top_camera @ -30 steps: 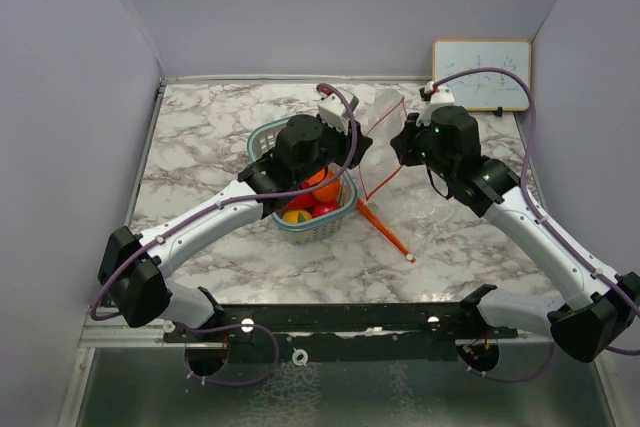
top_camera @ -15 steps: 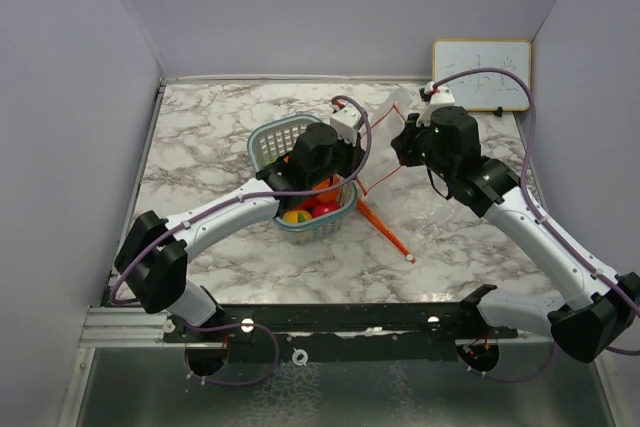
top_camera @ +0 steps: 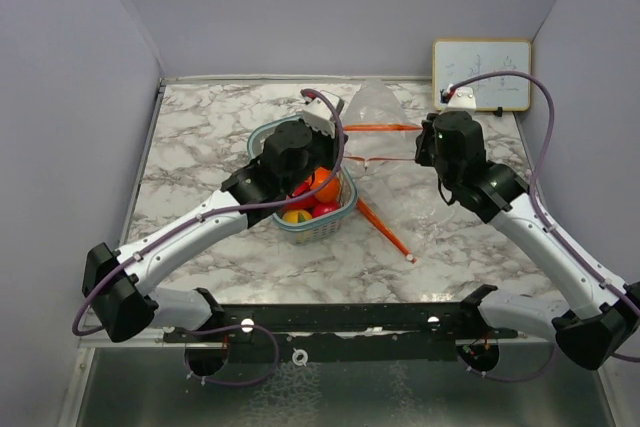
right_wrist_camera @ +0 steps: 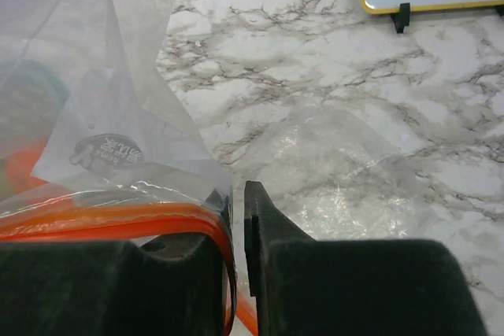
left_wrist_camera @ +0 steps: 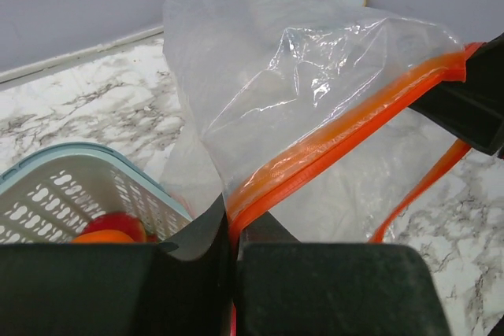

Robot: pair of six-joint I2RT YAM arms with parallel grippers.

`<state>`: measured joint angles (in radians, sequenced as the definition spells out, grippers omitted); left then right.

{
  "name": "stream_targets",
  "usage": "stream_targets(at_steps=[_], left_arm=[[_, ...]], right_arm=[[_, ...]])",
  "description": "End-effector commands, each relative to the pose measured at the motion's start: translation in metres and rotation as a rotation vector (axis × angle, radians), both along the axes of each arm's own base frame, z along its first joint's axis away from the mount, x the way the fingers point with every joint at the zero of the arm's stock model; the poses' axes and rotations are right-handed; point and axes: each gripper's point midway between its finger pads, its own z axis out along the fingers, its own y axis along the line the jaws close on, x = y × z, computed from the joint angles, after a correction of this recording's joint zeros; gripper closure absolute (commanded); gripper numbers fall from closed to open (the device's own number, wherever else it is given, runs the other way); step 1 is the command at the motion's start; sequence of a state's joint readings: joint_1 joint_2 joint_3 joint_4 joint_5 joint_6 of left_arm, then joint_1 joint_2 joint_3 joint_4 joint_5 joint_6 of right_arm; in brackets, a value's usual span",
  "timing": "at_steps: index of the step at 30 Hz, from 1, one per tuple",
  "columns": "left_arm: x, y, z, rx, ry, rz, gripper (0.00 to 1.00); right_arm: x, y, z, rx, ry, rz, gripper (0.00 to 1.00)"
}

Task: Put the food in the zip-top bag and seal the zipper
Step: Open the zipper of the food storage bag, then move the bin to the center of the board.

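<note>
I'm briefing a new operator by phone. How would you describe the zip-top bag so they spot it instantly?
On the marble table, look just right of the pale teal basket. The zip-top bag is stretched there between the left claw and right claw; it is the see-through thing held up off the table, edged with an orange zipper.

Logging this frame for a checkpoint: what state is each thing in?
zip-top bag: unsealed, orange rim stretched between both grippers.
toy fruits: in the basket.
basket: upright.
left gripper: shut on the bag's rim.
right gripper: slightly open, the bag's rim stretched around one finger.
whiteboard: standing upright.
</note>
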<state>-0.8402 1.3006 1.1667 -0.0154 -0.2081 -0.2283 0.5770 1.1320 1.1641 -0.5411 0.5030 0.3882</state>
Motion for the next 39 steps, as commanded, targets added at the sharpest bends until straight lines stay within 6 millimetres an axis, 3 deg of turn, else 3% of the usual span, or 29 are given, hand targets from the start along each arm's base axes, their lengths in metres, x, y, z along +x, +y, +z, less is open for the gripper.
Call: stream_targets(at_steps=[1,4,6,10,13,17,23,26,31,35,39], left_arm=[[0.010,0.020,0.001,0.017,-0.024,0.094,1.00],[0.014,0.017,0.002,0.004,-0.026,0.095,1.00],[0.016,0.015,0.005,-0.004,-0.030,0.099,1.00],[0.021,0.018,0.018,-0.002,-0.051,0.126,1.00],[0.025,0.036,0.037,0.020,-0.079,0.208,1.00],[0.025,0.078,0.068,0.048,-0.134,0.374,1.00],[0.007,0.139,0.108,0.062,-0.209,0.549,1.00],[-0.006,0.166,0.113,0.068,-0.206,0.618,1.00],[-0.026,0.205,0.111,0.094,-0.189,0.721,1.00],[-0.037,0.223,0.103,0.139,-0.166,0.768,1.00],[-0.042,0.230,0.097,0.148,-0.158,0.774,1.00]], right_arm=[[-0.001,0.009,0.025,0.025,-0.082,0.105,0.79],[-0.021,0.066,0.045,0.096,-0.159,0.478,0.56],[-0.038,0.091,0.058,0.137,-0.204,0.651,0.44],[-0.057,0.105,0.077,0.176,-0.239,0.784,0.44],[-0.072,0.109,0.093,0.192,-0.282,0.854,0.44],[-0.099,0.118,0.102,0.213,-0.318,1.000,0.44],[-0.133,0.134,0.091,0.242,-0.307,1.224,0.45],[-0.109,0.134,0.071,0.230,-0.224,1.124,0.45],[-0.045,0.135,0.009,0.186,0.005,0.877,0.48],[-0.012,0.151,-0.022,0.188,0.089,0.824,0.49],[0.011,0.172,-0.041,0.218,0.120,0.835,0.49]])
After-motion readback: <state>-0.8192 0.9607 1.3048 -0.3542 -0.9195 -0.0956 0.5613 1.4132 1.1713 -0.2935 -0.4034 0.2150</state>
